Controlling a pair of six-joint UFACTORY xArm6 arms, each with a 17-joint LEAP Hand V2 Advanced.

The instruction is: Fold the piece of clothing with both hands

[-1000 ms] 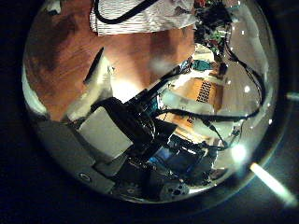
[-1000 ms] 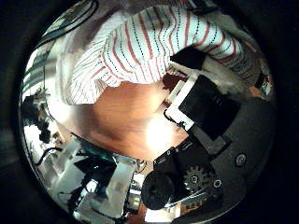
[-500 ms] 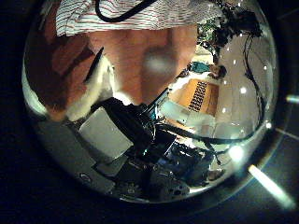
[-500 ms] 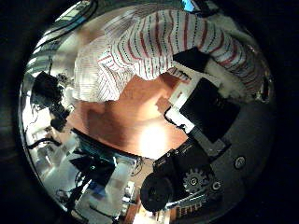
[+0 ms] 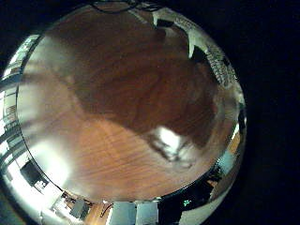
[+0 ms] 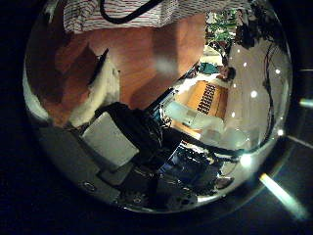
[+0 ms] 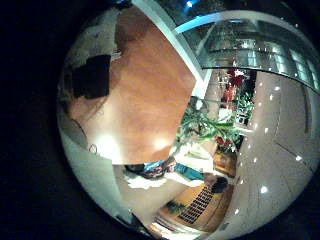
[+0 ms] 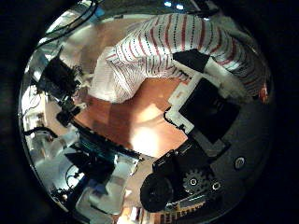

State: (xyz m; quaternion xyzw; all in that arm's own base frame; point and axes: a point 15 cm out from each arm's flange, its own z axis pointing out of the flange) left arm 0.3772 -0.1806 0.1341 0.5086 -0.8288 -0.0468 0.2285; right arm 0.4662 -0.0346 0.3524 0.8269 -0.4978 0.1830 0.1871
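A striped garment [image 8: 173, 47] hangs bunched in the right thumb side palm view, close to the palm and above the wooden table [image 8: 140, 117]. My right hand [image 8: 210, 107] has its fingers curled on the garment's edge, and the cloth runs on over them. In the left thumb side palm view the garment [image 6: 127, 12] lies at the far side of the table [image 6: 156, 59], away from my left hand [image 6: 112, 137]. That hand's fingers [image 6: 100, 78] are relaxed and hold nothing.
A black cable [image 6: 132, 12] lies across the garment in the left thumb side palm view. The other arm [image 8: 58, 84] shows beyond the garment in the right thumb side palm view. The table's edge [image 7: 185, 90] shows in the right little finger side palm view.
The right palm view has shifted, so that hand has moved. The garment stays at its fingers and now shows smaller and more bunched. The left palm view has also shifted a little.
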